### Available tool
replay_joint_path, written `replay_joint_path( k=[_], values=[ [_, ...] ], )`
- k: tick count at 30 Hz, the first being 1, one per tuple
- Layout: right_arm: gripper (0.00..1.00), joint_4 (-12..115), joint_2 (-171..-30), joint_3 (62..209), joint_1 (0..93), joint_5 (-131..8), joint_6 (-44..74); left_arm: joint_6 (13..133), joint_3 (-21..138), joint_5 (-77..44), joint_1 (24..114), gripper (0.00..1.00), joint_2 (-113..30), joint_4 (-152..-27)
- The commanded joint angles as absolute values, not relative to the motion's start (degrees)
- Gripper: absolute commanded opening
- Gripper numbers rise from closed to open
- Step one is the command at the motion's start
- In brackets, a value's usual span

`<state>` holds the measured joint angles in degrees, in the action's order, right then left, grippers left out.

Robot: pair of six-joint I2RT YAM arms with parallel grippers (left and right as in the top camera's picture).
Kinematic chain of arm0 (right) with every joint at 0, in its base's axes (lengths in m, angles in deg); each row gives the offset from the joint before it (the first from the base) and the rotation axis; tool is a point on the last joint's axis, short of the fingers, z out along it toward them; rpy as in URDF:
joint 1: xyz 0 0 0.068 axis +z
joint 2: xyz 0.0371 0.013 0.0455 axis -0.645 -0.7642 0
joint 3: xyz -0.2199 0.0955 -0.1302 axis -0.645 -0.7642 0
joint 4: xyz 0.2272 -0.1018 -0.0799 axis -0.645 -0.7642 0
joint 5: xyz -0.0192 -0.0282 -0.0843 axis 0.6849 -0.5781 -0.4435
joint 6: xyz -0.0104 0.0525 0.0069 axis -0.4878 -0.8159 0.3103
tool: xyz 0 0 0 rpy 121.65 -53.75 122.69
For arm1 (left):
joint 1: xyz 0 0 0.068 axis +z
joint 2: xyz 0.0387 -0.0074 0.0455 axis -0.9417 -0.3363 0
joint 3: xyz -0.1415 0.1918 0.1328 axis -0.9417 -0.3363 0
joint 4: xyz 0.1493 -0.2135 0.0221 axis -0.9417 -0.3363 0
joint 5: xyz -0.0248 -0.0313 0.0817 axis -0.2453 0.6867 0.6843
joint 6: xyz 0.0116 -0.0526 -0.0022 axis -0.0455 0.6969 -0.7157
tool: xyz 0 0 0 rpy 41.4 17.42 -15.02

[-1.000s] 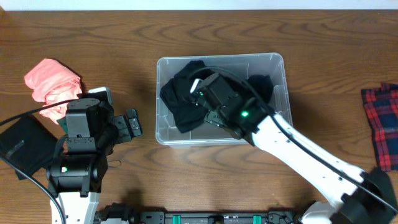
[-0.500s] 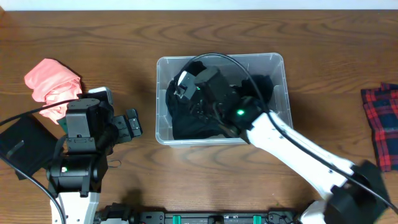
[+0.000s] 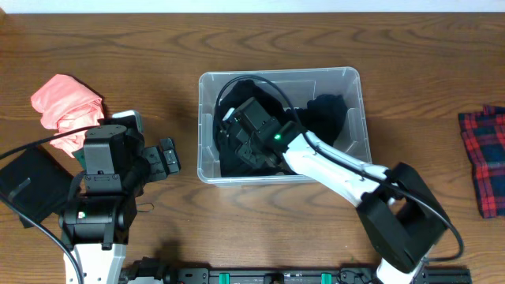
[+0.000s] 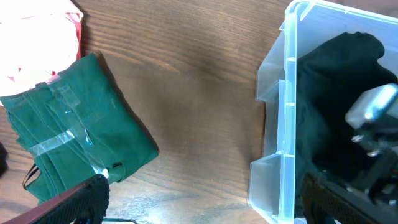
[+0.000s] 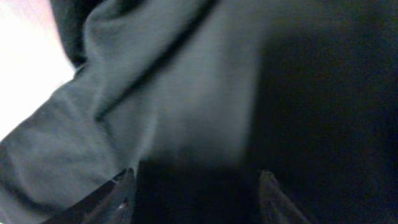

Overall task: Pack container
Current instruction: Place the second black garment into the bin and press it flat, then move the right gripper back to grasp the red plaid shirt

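The clear container (image 3: 280, 72) stands mid-table with black clothing (image 3: 327, 114) inside. My right gripper (image 3: 241, 146) is down in the container's left half, against the black clothing. In the right wrist view its fingers (image 5: 196, 186) stand apart with dark cloth (image 5: 186, 81) filling the view beyond them. My left gripper (image 3: 167, 158) is open and empty over bare table left of the container. In the left wrist view its fingers (image 4: 205, 205) frame the wood between a folded green cloth (image 4: 74, 130) and the container wall (image 4: 289, 93).
A pink cloth (image 3: 67, 106) lies at the far left, with the dark folded cloth (image 3: 28, 185) below it. A red plaid cloth (image 3: 489, 158) lies at the right edge. The right arm's cable loops over the container.
My right gripper has moved left and deeper into the container's left half, onto the black clothing. The left arm has not moved.
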<state>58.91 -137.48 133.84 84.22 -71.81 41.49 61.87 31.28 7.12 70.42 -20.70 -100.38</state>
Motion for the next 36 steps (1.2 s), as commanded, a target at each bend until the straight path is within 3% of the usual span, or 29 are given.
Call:
replay_joint_path(
  k=[1, 4, 7, 13, 20, 27, 36],
  values=[
    [0.67, 59.2, -127.3, 135.7, 84.0, -83.2, 38.8, 62.1, 32.5, 7.1, 70.2, 0.98, -20.7, -100.5],
    [0.91, 58.6, -118.8, 135.7, 80.9, -95.1, 36.9, 62.1, 32.5, 7.1, 70.2, 0.98, -20.7, -100.5],
    [0.99, 55.1, -113.6, 135.7, 73.5, -99.2, 34.7, 62.1, 32.5, 7.0, 70.2, 0.98, -20.7, -100.5],
    [0.99, 43.3, -113.9, 134.4, 50.1, -99.3, 30.0, 62.1, 32.5, 7.1, 70.2, 0.98, -20.7, -100.5],
    [0.99, 42.8, -125.0, 131.0, 27.7, -99.0, 34.4, 62.1, 32.5, 7.1, 70.2, 0.98, -20.7, -100.5],
    [0.99, 44.8, -135.7, 131.0, 18.3, -101.1, 34.7, 62.1, 32.5, 7.0, 70.2, 0.98, -20.7, -100.5],
    [0.99, 49.6, -142.9, 131.0, 13.2, -107.6, 36.3, 62.1, 32.5, 7.1, 70.2, 0.98, -20.7, -100.5]
  ],
)
